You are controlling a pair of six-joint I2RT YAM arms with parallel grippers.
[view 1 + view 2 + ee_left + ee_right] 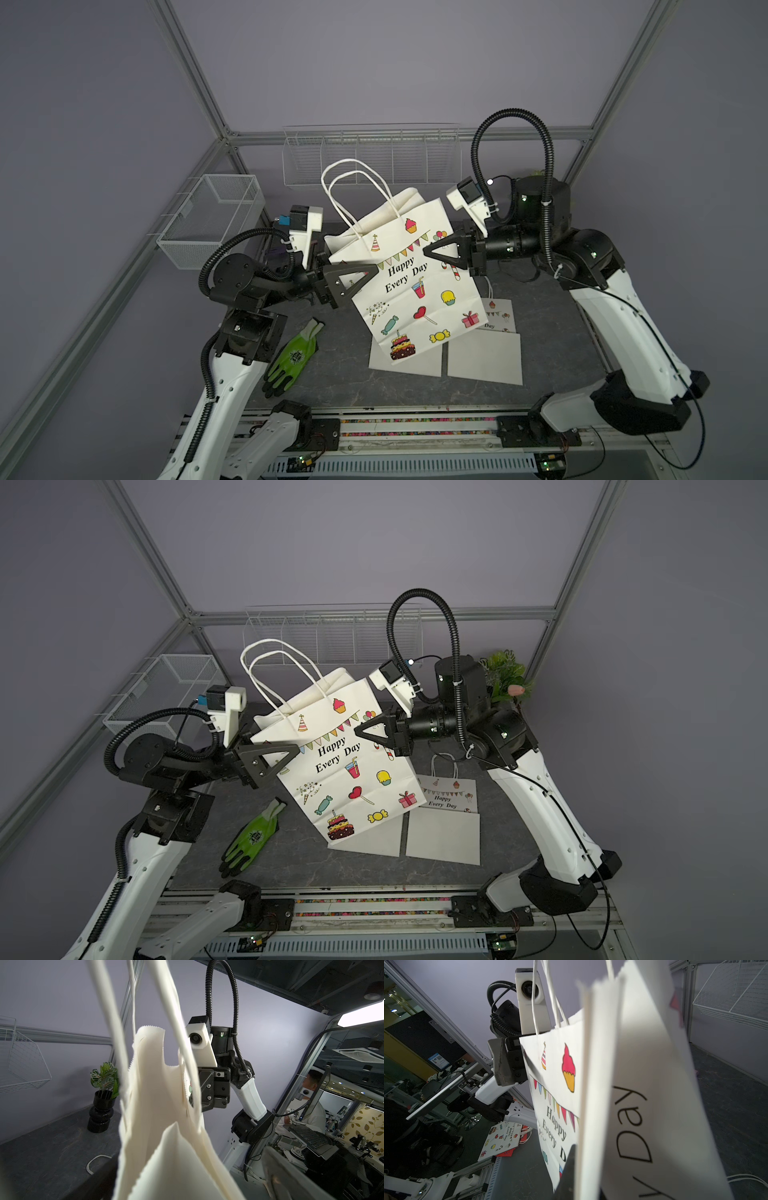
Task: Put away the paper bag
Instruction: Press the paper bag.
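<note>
Top views: paper bag is up off the tabletop btwn both arms, tilted, mouth open, "Happy Every Day" print facing the cam; twin cord handles stick up.
Bag inside: can't see what's in it.
Mesh basket: hangs on the frame just past the tabletop's left edge.
Wire rack: white w/ dividers, on the rear wall above the back edge.
Right gripper: clamped tight on the bag's right edge, by the word "Day".
Left gripper: jaws spread wide at the bag's left edge, one finger over the printed front, the other hidden behind; can't tell if it presses the paper.
Tabletop: dark, stone-look. Green glove lies near the left edge. Two white paper sheets lie side by side below the raised bag; a flat bag w/ the same print lies just behind them.
Plant: back-right corner, black pot.
Room: grey-purple walls, alu frame posts.
</note>
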